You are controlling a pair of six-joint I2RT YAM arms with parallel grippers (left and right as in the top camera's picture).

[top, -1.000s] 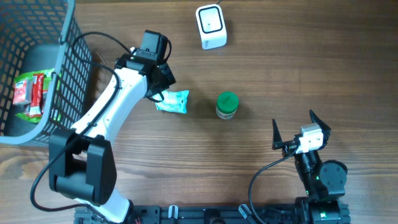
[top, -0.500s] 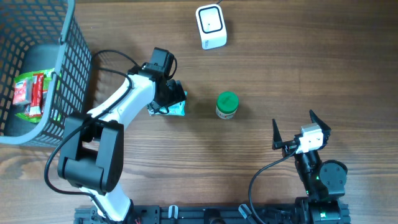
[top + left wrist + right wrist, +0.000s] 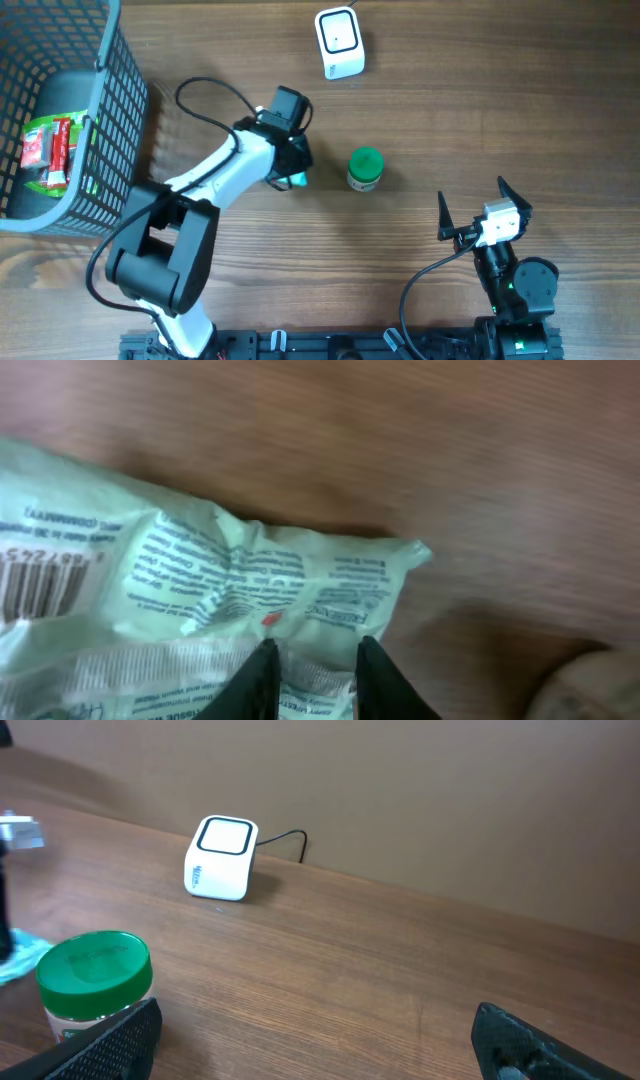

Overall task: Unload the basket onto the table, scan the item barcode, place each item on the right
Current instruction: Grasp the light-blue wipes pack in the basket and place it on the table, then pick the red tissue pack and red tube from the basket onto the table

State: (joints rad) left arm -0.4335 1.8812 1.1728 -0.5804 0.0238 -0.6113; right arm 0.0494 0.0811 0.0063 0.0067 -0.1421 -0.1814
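Wooden table (image 3: 500, 100) holds a grey wire basket (image 3: 110, 100) at its left edge. Near the middle the left gripper (image 3: 315, 672) pinches the pale green packet (image 3: 200, 580) between close-set fingers, barcode side up. A green-lidded jar (image 3: 365, 168) stands just right of the packet, the white scanner (image 3: 339, 42) lies farther back, and the right gripper (image 3: 470, 195) is spread wide.

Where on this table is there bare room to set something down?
The widest bare wood of the table lies right of the scanner. Another patch sits between the jar and the right gripper. It is crowded around the left gripper on the packet beside the jar, and the basket fills the left.
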